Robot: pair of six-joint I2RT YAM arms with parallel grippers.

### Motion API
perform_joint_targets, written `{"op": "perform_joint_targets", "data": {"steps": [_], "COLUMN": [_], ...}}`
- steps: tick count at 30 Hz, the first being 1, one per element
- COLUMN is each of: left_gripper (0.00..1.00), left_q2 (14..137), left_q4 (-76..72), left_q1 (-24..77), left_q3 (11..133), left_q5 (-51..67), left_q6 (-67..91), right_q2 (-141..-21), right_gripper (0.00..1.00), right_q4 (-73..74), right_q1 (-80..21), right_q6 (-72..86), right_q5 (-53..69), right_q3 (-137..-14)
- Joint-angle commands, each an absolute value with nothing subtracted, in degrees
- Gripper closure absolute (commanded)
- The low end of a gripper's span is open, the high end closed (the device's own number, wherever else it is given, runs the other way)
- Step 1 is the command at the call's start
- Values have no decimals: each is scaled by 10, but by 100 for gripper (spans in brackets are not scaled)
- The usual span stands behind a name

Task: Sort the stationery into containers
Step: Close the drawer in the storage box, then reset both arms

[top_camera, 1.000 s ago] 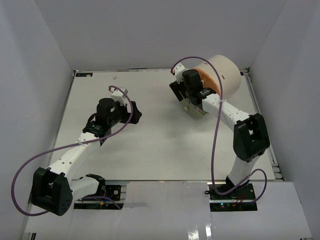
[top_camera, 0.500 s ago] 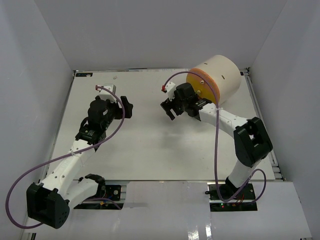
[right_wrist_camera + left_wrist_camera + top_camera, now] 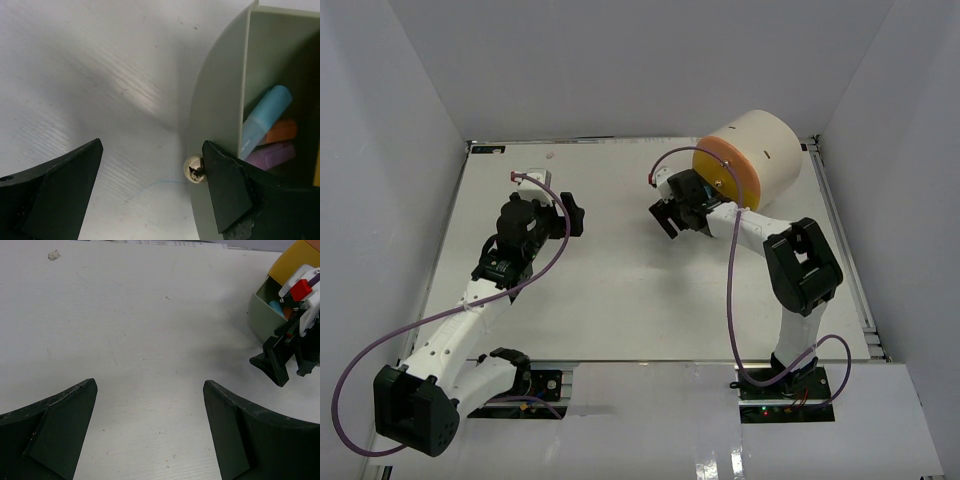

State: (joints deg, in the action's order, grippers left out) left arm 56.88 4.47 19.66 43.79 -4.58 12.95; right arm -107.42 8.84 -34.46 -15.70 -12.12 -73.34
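Stationery lies inside the grey-olive drawer (image 3: 220,100), which stands open, projecting from the face of the cylinder (image 3: 770,145) at the far right of the desk (image 3: 620,300). Visible in the drawer are a blue marker (image 3: 265,120), an orange marker (image 3: 282,131) and a purple marker (image 3: 270,156), lying side by side and touching. The rest of the drawer's interior is in shadow and cannot be made out. The right pincer (image 3: 150,145) is released, jaws wide apart and empty. It sits low at the drawer's front. The drawer's knob (image 3: 192,170) lies just at the inner edge of one finger (image 3: 225,185). The left pincer (image 3: 150,385) is likewise released and empty, jaws wide apart. It is above bare desk in the left half, well apart from the drawer and facing it. The cylinder lies on its side, its orange face (image 3: 720,165) turned toward the arms.
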Motion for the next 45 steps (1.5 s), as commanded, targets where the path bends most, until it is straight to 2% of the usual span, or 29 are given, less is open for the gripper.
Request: {"op": "perform_joint_targets", "data": {"steps": [1, 17, 30, 38, 45], "left_gripper": [2, 2, 2, 2, 2], "left_q2": [562, 564, 563, 553, 516], "left_q4": [40, 39, 37, 39, 75], "left_q1": [194, 194, 194, 194, 194], "left_q3": [433, 432, 431, 433, 469], "left_q5": [-53, -54, -58, -58, -71], "left_q6": [133, 131, 132, 131, 127], "right_q2": [-1077, -1128, -1116, -975, -721], "right_gripper": [13, 12, 11, 11, 11], "right_q4": [66, 47, 13, 15, 20], "right_q1": [-332, -300, -302, -316, -317], "right_q6": [-179, -233, -260, -214, -141], "right_q5": [-185, -254, -288, -187, -163], "right_q3": [-766, -819, -807, -749, -670]}}
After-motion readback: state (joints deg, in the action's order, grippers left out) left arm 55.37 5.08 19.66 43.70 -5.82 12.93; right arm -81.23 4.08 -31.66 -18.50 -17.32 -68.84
